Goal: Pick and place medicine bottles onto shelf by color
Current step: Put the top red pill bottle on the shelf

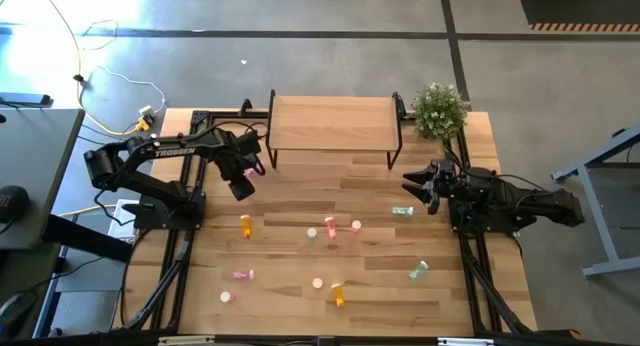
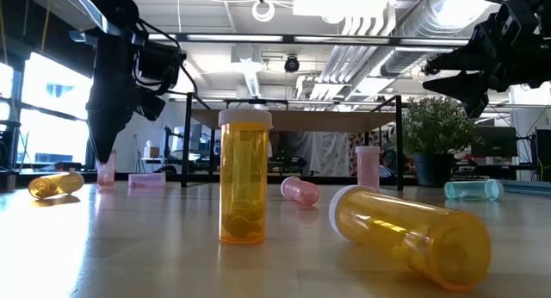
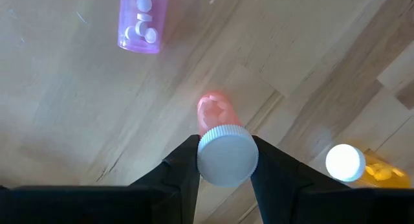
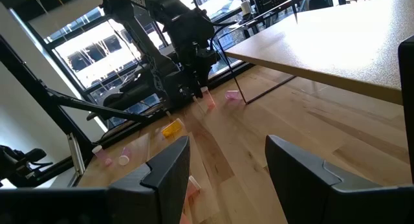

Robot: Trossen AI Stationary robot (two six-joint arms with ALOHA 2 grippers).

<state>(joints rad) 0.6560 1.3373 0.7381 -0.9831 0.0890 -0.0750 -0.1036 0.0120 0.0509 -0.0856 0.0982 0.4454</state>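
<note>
Nearest the low camera, an upright orange bottle and a toppled orange bottle are seen on the table. At far left, the left gripper is closed on a pink bottle, clamped just under its white cap, long axis roughly vertical, base apparently clear of the wood. The shelf lies just beyond and to the right of it, so the left arm is judged nearer. A second pink bottle lies beyond. At right, the right gripper is held open and empty above the table. Whether the held bottle's base touches the table cannot be resolved.
</note>
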